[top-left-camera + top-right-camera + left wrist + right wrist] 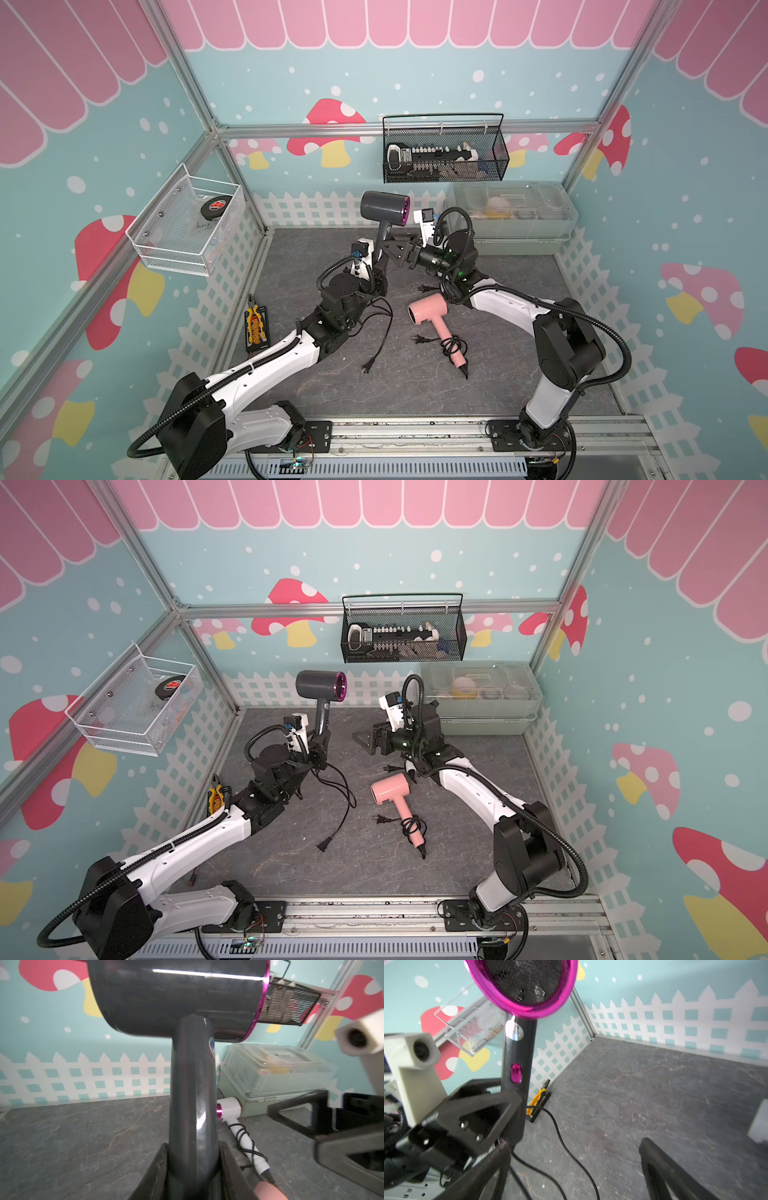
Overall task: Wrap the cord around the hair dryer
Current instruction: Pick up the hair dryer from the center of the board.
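A dark grey hair dryer (384,206) (320,685) with a magenta ring stands upright in the air, nozzle pointing right. My left gripper (381,266) (193,1147) is shut on the lower part of its handle. Its black cord (384,328) (560,1138) hangs loose from the handle's base and loops over the table to a plug (365,368). None of the cord shows around the handle. My right gripper (370,742) (575,1167) is open just right of the handle, holding nothing, with the cord on the table beyond its fingers.
A pink dryer (428,311) and a white dryer (228,1105) lie on the table with cords wound on their handles. A yellow tool kit (255,328) lies at the left edge. A clear box (511,216) stands back right; mesh baskets (444,166) (187,224) hang on the walls.
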